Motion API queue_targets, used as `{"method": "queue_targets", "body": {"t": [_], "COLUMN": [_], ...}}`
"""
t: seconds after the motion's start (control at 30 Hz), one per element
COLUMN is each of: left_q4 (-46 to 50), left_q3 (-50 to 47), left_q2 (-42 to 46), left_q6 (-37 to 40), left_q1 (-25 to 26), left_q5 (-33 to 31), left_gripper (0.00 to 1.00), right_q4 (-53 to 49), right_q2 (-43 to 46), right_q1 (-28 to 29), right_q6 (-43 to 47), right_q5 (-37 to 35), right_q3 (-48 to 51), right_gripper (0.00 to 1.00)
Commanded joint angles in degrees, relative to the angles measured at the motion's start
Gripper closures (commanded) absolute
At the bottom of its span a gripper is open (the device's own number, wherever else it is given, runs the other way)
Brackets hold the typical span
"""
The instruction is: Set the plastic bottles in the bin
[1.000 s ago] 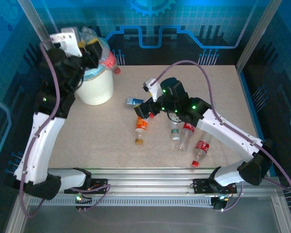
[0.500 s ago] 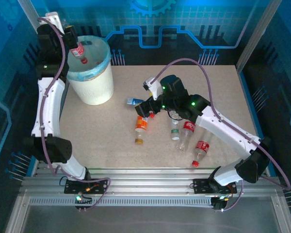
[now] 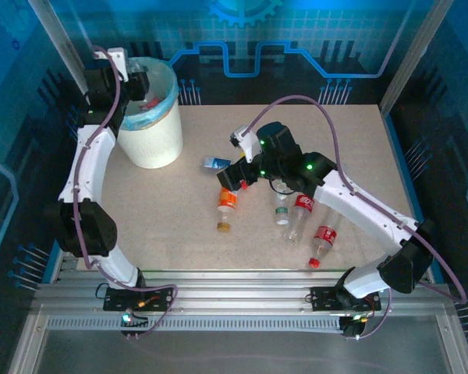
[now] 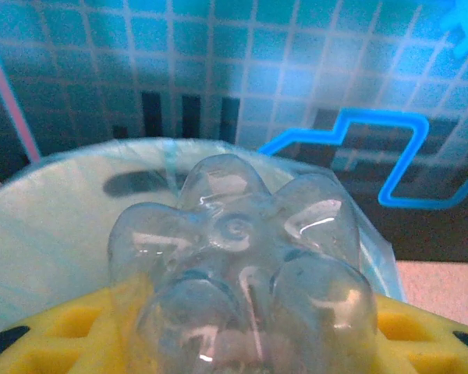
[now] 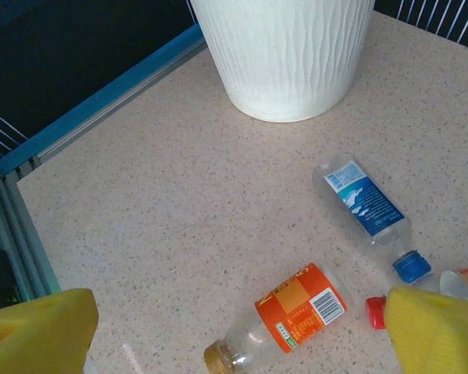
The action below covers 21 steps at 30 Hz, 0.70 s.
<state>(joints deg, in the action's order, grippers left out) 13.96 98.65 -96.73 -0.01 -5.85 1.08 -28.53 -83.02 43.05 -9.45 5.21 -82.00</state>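
The speckled table (image 3: 359, 140) carries everything. The bin (image 3: 154, 144) stands at its far left corner within the left arm's reach, and its pale blue liner (image 4: 54, 210) is folded over the rim, which keeps the mouth open for drops. The left arm (image 3: 84, 167) is stretched up and over that mouth, presumably because its load is best let go from above rather than pushed in from the side. The right arm (image 3: 359, 206) bends in over the middle of the table, where the bottles not yet binned lie on their sides in a loose cluster. The left fingers (image 4: 425, 335) are closed partway on a clear bottle (image 4: 242, 265), gripping its body with the lobed base pointing out over the liner; it looks ready for release. The right fingers (image 5: 441, 327) stand wide and empty above an orange-labelled bottle (image 5: 300, 312). A blue-labelled bottle (image 5: 363, 202) lies just beyond and a red-capped bottle (image 5: 377, 304) lies beside one finger, so this arm is probably lining up the next pick.
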Motion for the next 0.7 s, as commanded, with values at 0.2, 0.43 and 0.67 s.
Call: {"method": "queue_targets", "body": {"t": [0.2,0.43,0.67], "left_q4": [-2.24,4.26,6.71], "left_q3": [-4.08,1.00,4.78], "left_q2": [-2.61,-7.17,-6.07], "left_q6": [4.97,5.14,1.94], "left_q1": [-0.13,-0.13,-0.17], "left_q5": [4.83,4.99,4.81], "left_gripper": [0.52,0.38,0.18], "right_q4": [-0.95,-1.57,-2.23], "right_q2": [-2.22,-2.80,-3.12], "right_q1": [-0.38,-0.20,0.24], "right_q6": [-2.06,-2.39,-2.76], "right_q5": [2.08,1.91,2.13], "right_q3": [-0.20,-0.42,-0.73], "right_gripper": [0.05,0.05,0.05]}}
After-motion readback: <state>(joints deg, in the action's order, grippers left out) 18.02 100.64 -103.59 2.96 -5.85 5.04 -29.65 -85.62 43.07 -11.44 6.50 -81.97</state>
